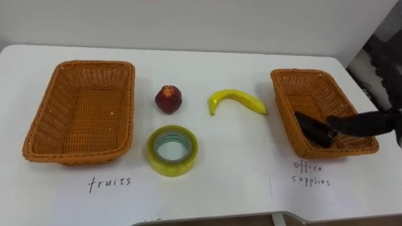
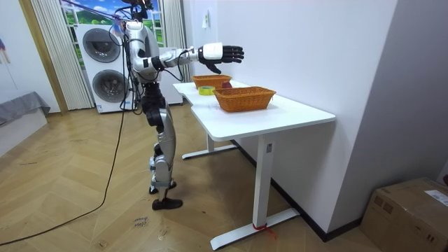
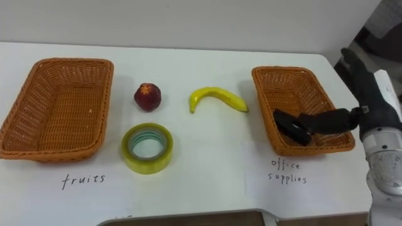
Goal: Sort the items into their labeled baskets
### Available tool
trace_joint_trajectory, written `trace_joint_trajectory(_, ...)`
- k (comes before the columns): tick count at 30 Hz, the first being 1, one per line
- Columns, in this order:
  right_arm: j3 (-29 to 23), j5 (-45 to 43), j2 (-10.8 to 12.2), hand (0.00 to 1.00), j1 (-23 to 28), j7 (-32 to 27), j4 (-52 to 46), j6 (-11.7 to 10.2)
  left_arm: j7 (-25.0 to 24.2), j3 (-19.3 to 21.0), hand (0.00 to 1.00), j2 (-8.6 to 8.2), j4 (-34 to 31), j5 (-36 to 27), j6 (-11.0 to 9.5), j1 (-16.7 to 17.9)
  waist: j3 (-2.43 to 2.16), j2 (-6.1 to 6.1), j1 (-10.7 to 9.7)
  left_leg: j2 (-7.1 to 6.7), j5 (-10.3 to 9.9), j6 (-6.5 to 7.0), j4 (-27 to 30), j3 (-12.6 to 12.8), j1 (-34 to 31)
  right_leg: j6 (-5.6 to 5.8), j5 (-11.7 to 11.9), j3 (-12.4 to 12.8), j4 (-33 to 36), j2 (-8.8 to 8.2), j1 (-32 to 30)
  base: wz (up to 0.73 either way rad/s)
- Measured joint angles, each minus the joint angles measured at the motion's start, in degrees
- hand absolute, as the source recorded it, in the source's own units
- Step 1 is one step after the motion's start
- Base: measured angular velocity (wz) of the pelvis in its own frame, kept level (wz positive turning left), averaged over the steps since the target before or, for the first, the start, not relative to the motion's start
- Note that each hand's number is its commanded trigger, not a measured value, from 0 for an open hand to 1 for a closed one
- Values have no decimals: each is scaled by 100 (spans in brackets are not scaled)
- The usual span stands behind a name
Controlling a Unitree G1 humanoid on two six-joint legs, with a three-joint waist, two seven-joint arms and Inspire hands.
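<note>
A red apple (image 1: 169,98), a yellow banana (image 1: 239,98) and a roll of yellow-green tape (image 1: 171,168) lie on the white table (image 1: 239,163), between two wicker baskets. The left basket (image 1: 38,125) holds nothing. A black office item (image 1: 313,129) lies in the right basket (image 1: 281,94). My right hand (image 3: 377,100) hovers well above that basket's right end, open, fingers spread, the thumb (image 3: 330,119) pointing towards the black item. In the room view the right hand (image 2: 220,53) hangs high over the table, holding nothing.
Handwritten labels sit on the table in front of each basket. I stand at the table's long side, near its front edge (image 1: 207,220). Stacked washing machines (image 2: 105,66) are behind me, and a cardboard box (image 2: 409,213) is on the wooden floor.
</note>
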Motion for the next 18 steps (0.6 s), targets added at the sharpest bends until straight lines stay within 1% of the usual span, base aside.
trace_joint_trajectory(7, 2, 457, 0, 0, -49, -279, -253, 0, 39, 0, 0, 1, -8, 0, -2, -9, -3, 26, 1, 3, 0, 0, 3, 0, -28, 0, 0, 1, -4, 2, -19, 0)
trace_joint_trajectory(9, 8, 439, 0, 0, -164, -310, -260, 2, 40, 2, 0, 2, 3, 11, -2, -19, 1, 32, 25, 2, 0, 0, 2, -1, -30, 0, 0, 3, -2, 1, -21, 0)
trace_joint_trajectory(11, 14, 433, 0, 0, -423, -396, -260, 2, 45, 7, 0, 14, 6, 48, -2, -55, 1, 38, 41, 1, 0, 0, 8, -1, -35, 0, 0, 5, 0, 2, -27, 0)
trace_joint_trajectory(12, 19, 432, 0, 0, -475, -425, -266, 2, 49, 10, 0, 14, 6, 49, -2, -62, 0, 37, 58, 1, 0, 0, 9, 0, -35, 0, 0, 5, 0, 2, -29, 0)
trace_joint_trajectory(13, 29, 427, 0, 0, -540, -459, -300, 2, 49, 9, 0, 14, 7, 50, -1, -99, -3, 34, 107, 2, 0, 0, 10, 0, -35, 0, 0, 3, 1, 3, -30, 0)
trace_joint_trajectory(18, 320, 420, 1, 0, -663, -461, -420, 13, 35, 2, 0, 8, 63, 45, 9, -120, -7, 23, 192, 1, -1, 1, 13, -16, -29, 0, 0, -13, -3, -2, -9, 2)
